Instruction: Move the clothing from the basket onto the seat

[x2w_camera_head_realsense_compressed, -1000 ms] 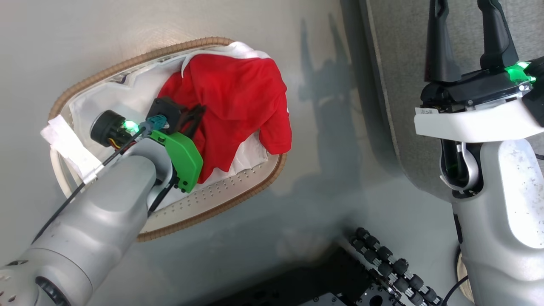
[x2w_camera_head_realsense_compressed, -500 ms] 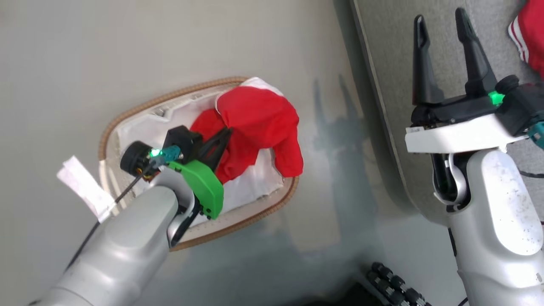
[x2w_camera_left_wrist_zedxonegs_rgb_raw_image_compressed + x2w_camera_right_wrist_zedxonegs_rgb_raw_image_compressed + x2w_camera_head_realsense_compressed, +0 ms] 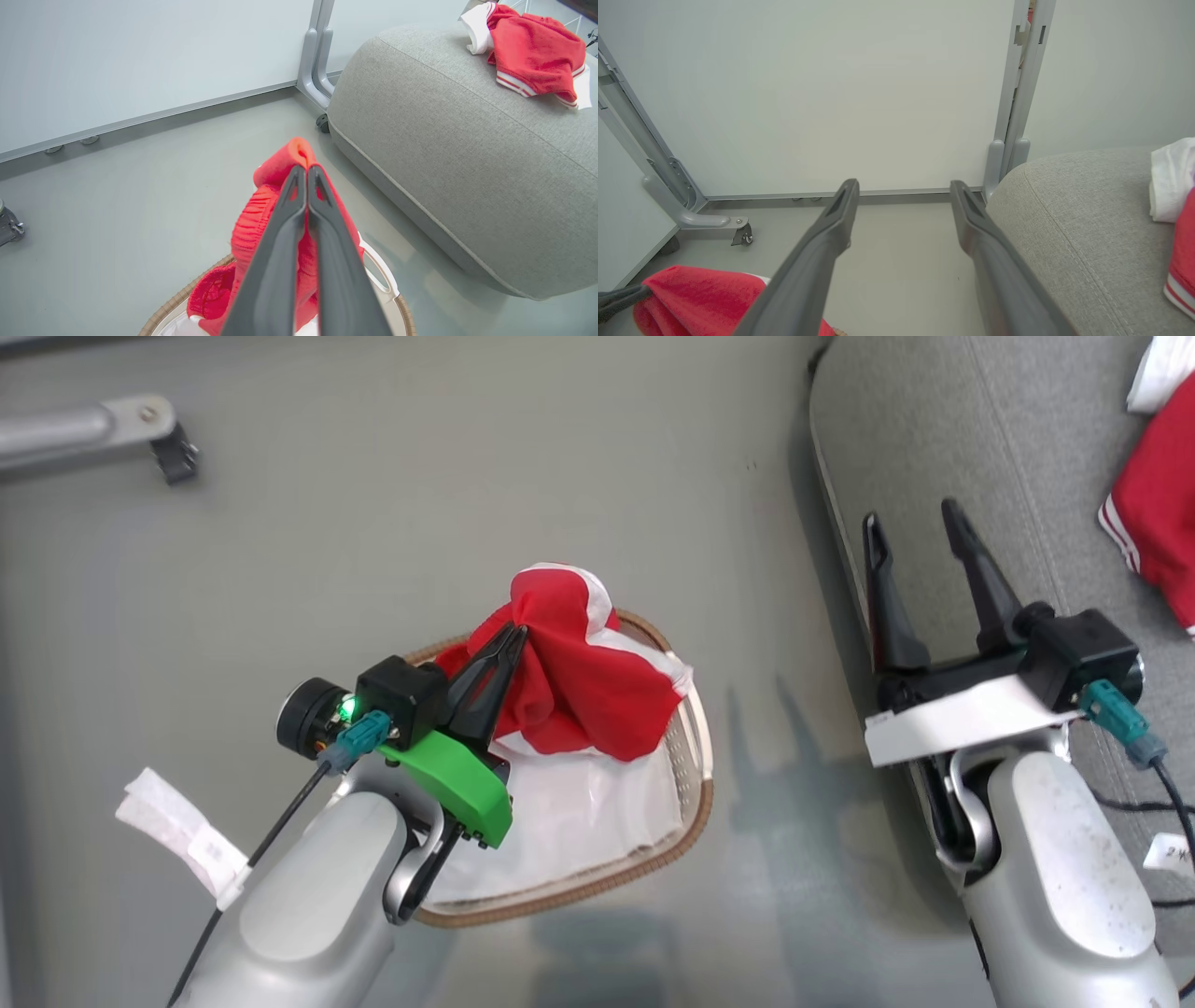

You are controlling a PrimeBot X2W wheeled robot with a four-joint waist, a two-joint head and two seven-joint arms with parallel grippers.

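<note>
Left gripper — jaws together, clamped on a fold of the red garment. The garment rises in a peak above the basket on the floor, with its lower folds draped on the white liner. Right gripper — jaws apart, holding nothing, over the edge of the seat. A second red-and-white garment lies on the seat.

Ahead on my left the basket sits on the floor, my left gripper holds the garment up above it, the seat stands to its right with my right gripper at its left edge, and a second garment lies on the seat's right part.
</note>
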